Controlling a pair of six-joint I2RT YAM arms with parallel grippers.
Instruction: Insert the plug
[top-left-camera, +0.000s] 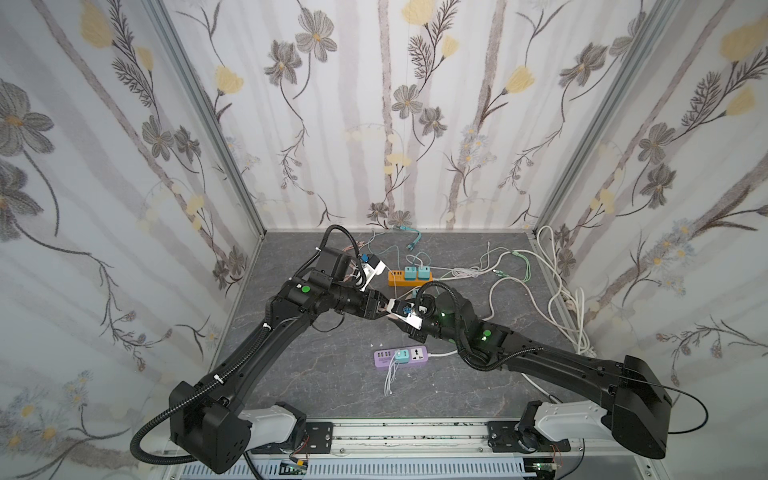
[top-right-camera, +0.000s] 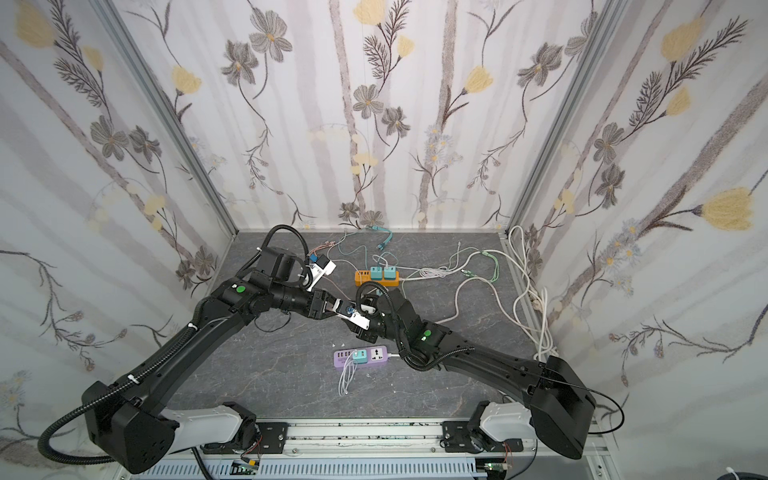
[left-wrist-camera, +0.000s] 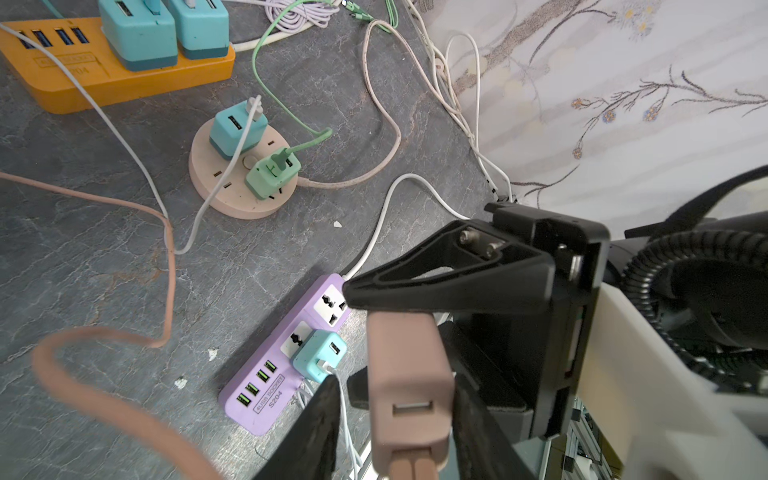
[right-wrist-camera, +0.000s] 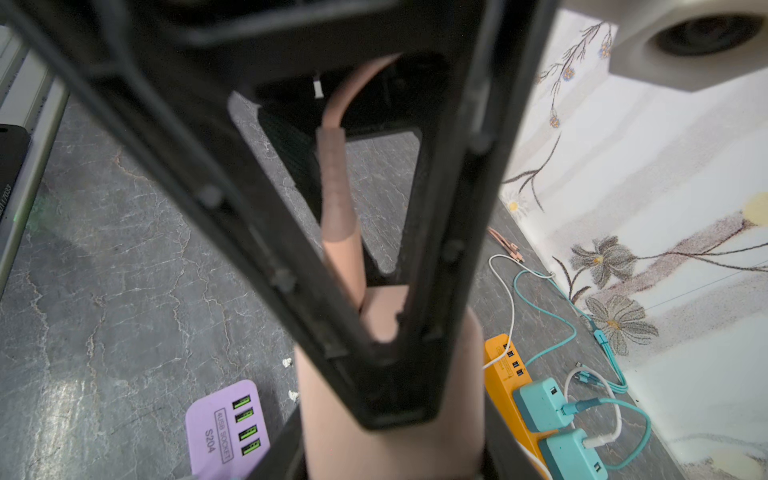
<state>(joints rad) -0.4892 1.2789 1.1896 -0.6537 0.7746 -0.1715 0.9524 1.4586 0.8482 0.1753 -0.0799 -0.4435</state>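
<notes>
My right tool (right-wrist-camera: 388, 345) grips the pink plug (left-wrist-camera: 407, 353) above the bench (left-wrist-camera: 104, 270), presumably so my left tool (left-wrist-camera: 395, 380), half-open around its body, can regrasp it.

You have bright, even light and soft shadows on the worktop (top-left-camera: 332, 386); top views bow at edges, wrist-view foregrounds blur.

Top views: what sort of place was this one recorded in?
Probably a lab test booth, not a home: wallpapered panels in an aluminium frame box in a grey tabletop, two arms mount on a rail.
</notes>
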